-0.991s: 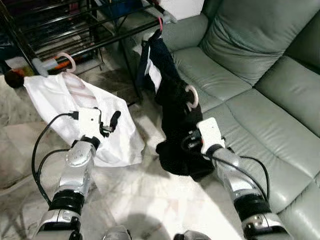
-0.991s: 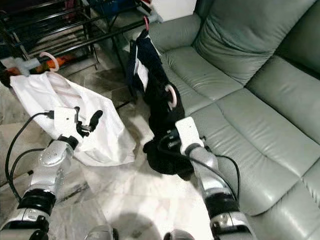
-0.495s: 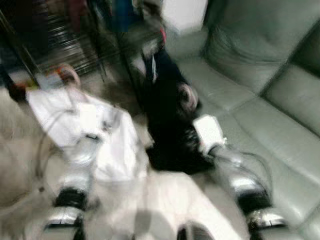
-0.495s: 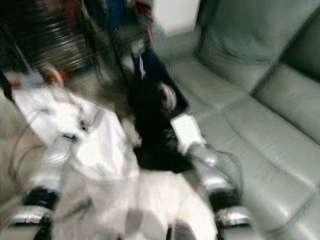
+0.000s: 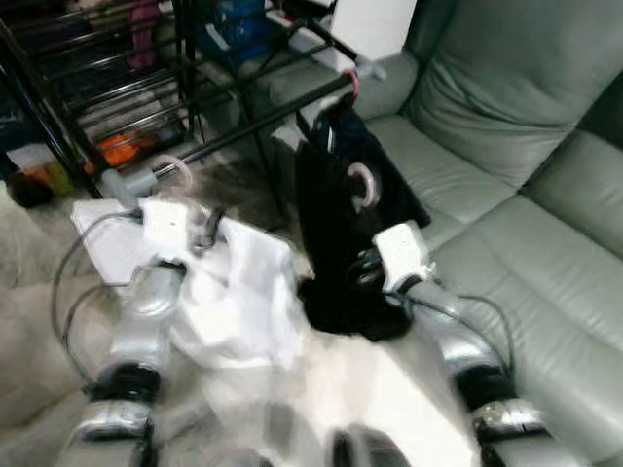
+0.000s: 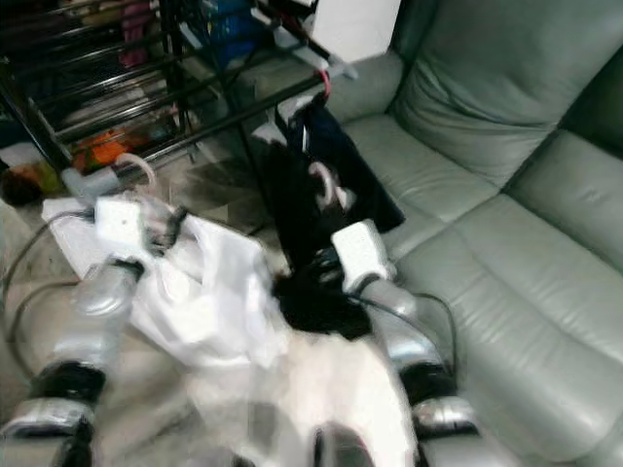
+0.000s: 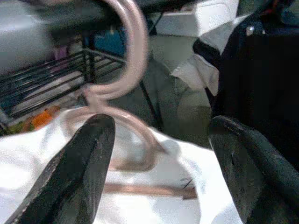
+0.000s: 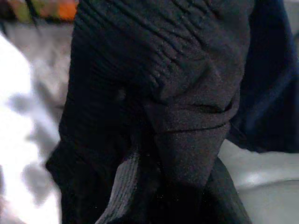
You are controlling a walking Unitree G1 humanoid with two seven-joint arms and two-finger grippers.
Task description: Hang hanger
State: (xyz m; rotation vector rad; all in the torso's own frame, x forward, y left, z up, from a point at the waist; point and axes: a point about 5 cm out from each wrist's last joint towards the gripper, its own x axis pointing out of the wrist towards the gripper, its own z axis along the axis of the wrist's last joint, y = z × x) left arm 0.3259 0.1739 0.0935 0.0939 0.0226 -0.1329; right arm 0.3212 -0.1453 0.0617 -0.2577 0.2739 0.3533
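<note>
The right gripper [image 5: 365, 275], fingers buried in knit and their state unreadable, is carrying the black knitted garment on its pale pink hanger [image 5: 362, 185] just below the black metal rack rail [image 5: 263, 119]. The left gripper [image 7: 159, 158] is gaping wide, empty, at a white-shirted pink hanger [image 7: 122, 70]. Next, by judgement: lifting the hook over that rail.

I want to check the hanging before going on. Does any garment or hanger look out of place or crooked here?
Yes. The black garment sags toward the floor with its pink hanger hook loose, off the black rail. The white garment hangs beside the left gripper; its hook is at the rail.
</note>
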